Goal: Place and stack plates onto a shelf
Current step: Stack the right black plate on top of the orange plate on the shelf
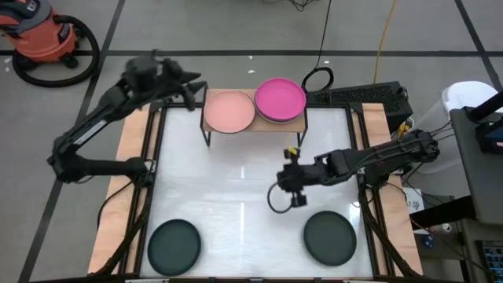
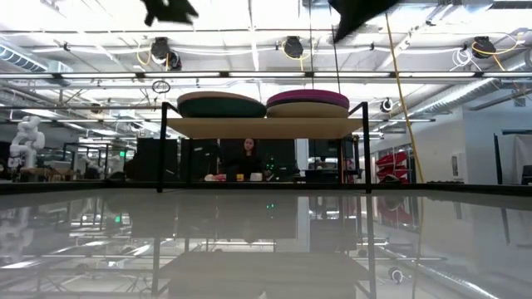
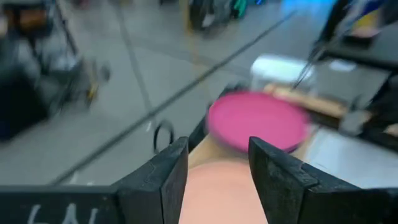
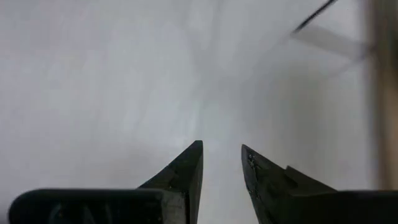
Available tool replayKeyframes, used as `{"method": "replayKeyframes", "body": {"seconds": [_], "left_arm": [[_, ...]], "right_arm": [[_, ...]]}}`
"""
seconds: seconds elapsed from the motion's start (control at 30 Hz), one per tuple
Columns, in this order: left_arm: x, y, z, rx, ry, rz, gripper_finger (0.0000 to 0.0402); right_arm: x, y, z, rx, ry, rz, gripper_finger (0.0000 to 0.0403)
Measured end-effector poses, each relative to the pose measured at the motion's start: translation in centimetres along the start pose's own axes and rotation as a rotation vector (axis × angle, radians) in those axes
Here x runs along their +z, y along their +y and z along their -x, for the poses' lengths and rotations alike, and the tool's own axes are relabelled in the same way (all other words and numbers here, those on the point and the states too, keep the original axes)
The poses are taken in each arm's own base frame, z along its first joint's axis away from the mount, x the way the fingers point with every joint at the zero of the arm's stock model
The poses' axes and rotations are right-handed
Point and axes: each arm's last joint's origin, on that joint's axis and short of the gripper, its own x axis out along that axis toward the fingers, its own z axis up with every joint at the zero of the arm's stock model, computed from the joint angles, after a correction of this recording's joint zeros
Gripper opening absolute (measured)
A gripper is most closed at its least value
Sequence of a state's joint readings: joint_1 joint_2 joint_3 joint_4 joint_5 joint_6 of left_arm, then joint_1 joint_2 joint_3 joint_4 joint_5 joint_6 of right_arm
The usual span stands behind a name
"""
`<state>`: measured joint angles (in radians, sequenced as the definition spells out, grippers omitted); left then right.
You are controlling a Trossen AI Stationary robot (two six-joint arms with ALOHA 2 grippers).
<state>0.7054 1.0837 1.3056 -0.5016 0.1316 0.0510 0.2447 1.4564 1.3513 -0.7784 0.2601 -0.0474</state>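
The light-wood shelf [image 1: 253, 126] [image 2: 266, 127] stands at the table's far edge. On it lie a salmon pink plate [image 1: 229, 111] on the left and a magenta plate [image 1: 280, 99] on the right; the low view shows each as the top of a small stack. Two dark plates [image 1: 174, 245] [image 1: 330, 237] lie flat near the table's near edge. My left gripper [image 1: 195, 96] [image 3: 217, 149] is open, raised at the shelf's left end, over the salmon plate's [image 3: 217, 193] edge. My right gripper [image 1: 289, 187] [image 4: 222, 149] is open above the bare table centre.
White tabletop [image 1: 236, 189] with wooden side boards and black frame rails. A black cable loop [image 1: 317, 79] lies behind the shelf. An orange shop vacuum [image 1: 43, 39] stands on the floor at far left. A person [image 2: 248, 158] sits in the room beyond.
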Motion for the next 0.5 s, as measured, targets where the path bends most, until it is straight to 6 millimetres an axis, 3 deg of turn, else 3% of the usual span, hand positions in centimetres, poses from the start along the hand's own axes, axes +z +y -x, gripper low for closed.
{"method": "replayKeyframes", "body": {"seconds": [0.1,0.27,0.5], "left_arm": [[0.1,-1.8,2.8,-0.068,-0.088,-0.04,0.0174],[-2.0,-4.5,6.0,-0.227,-0.211,-0.057,0.0174],[-7.2,-7.2,6.3,-0.433,-0.386,-0.043,0.0174]], "right_arm": [[-2.3,1.5,-0.6,0.066,0.157,0.038,0.0096],[-6.3,4.5,-3.0,0.222,0.298,0.095,0.0096],[-11.4,7.3,-5.2,0.341,0.431,0.096,0.0096]]}}
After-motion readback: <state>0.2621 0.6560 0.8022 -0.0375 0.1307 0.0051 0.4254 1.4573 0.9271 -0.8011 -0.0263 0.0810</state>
